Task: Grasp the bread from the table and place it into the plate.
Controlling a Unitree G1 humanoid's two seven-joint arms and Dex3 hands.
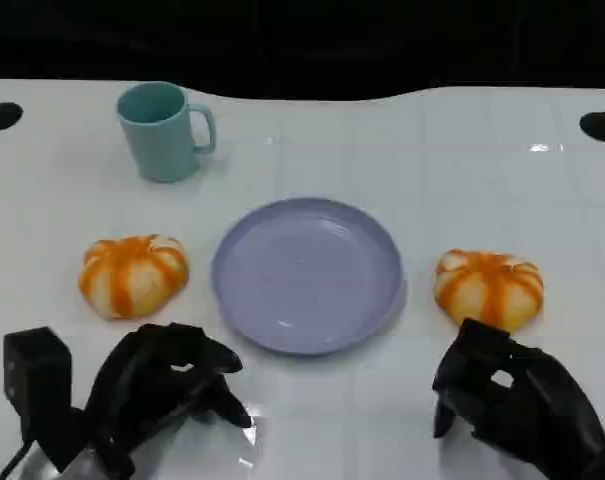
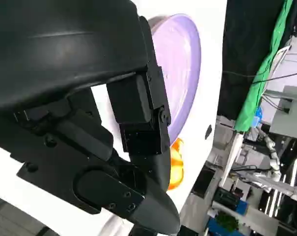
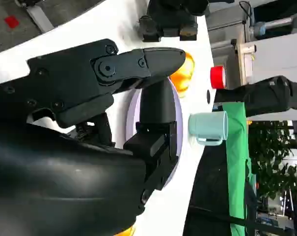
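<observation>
Left hand [image 1: 167,385] low, fingers seemingly curled, holding nothing | right hand [image 1: 512,400] likewise, near right bread [image 1: 489,288] | plate [image 1: 307,274] between

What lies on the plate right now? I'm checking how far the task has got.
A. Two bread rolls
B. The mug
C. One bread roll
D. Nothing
D. In the head view the purple plate is bare: one bread roll lies on the table to its left, the other bread roll to its right, and the teal mug stands farther back.
</observation>
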